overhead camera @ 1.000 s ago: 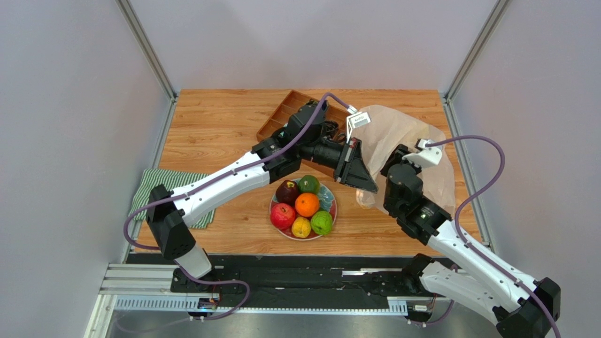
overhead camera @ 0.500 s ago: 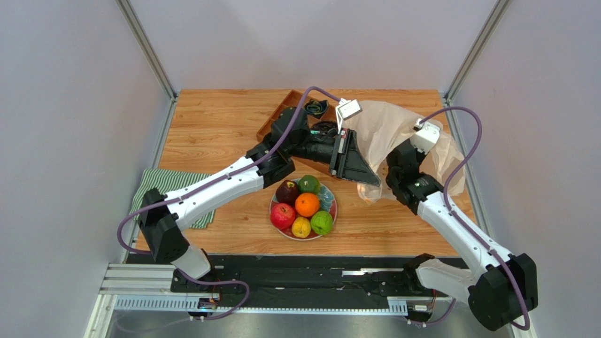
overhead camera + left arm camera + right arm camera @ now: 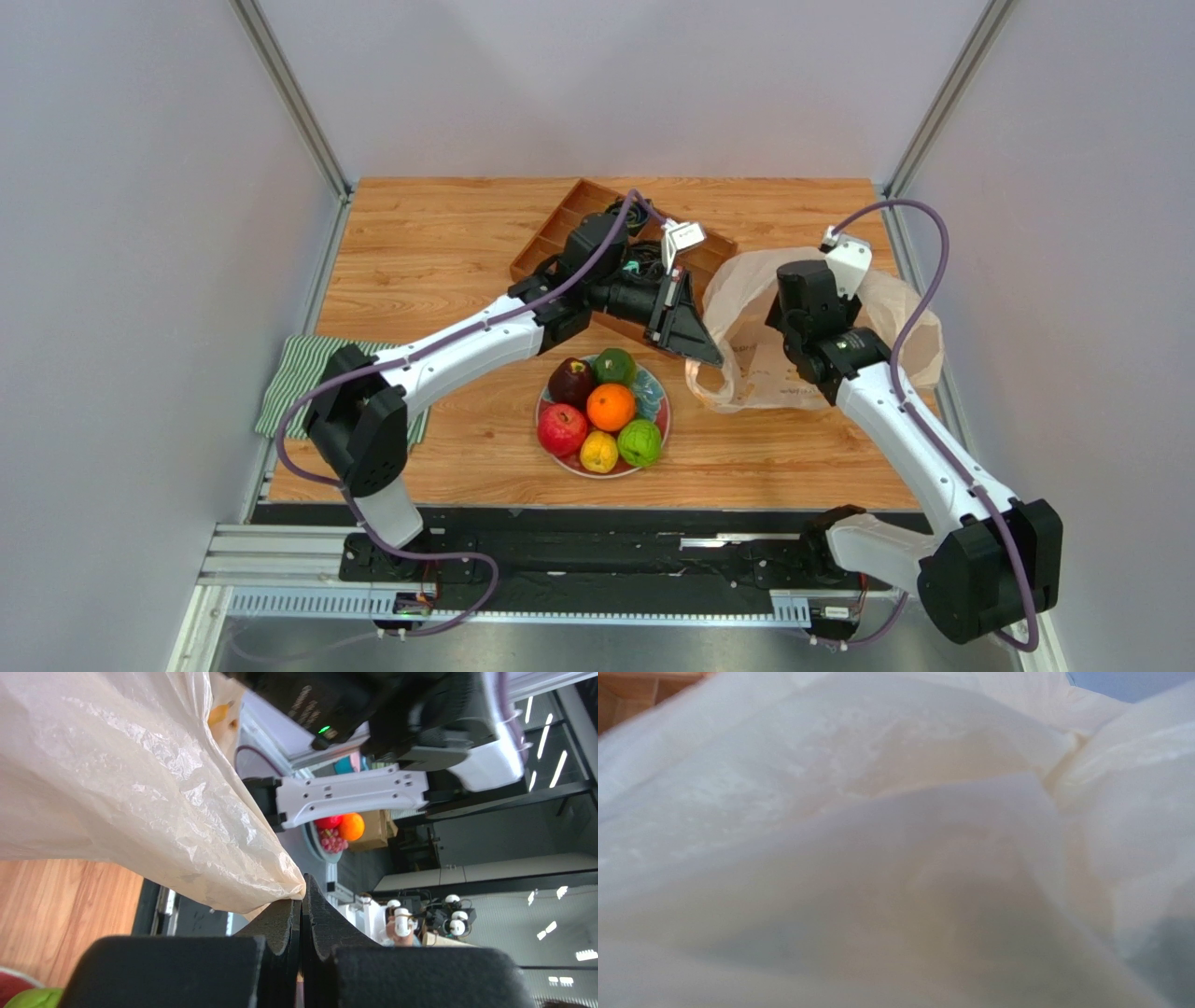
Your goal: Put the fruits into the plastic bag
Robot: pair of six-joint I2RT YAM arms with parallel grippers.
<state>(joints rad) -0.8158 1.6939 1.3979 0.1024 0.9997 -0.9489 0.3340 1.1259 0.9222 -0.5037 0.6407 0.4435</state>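
Top view. A wooden bench [image 3: 421, 238] fills the middle of the frame. Low in the centre sits a plate [image 3: 651, 389] heaped with fruits [image 3: 603, 409]: a dark red apple [image 3: 571, 380], an orange [image 3: 610, 406], a red apple [image 3: 561, 427], a small yellow fruit [image 3: 599, 451] and a green fruit [image 3: 640, 443], with a second green one at the top of the heap. All lie on the plate, just left of the plastic bag [image 3: 751, 319], which lies crumpled right of centre. The left pincer [image 3: 711, 359] reaches in from the left and is pressed together on the bag's left edge. The right pincer [image 3: 794, 301] sits over the middle of the bag. Its tips are hidden by its own body and the plastic, so I cannot tell whether it is spread. A compartment tray [image 3: 561, 224] at upper centre is partly covered by the left arm. A striped cloth [image 3: 302, 367] lies at the left edge, partly under that arm.

Left wrist view. The left pincer [image 3: 302, 927] at the bottom is shut tight, pinching a fold of the bag [image 3: 126, 791], which fills the upper left. A cut-off green fruit [image 3: 28, 999] shows in the lower left corner. The right arm [image 3: 351, 798] crosses behind.

Right wrist view. Blurred folds of the bag [image 3: 892, 854] fill the frame. No fingers show. A sliver of wood [image 3: 626, 689] in the upper left cannot be identified.
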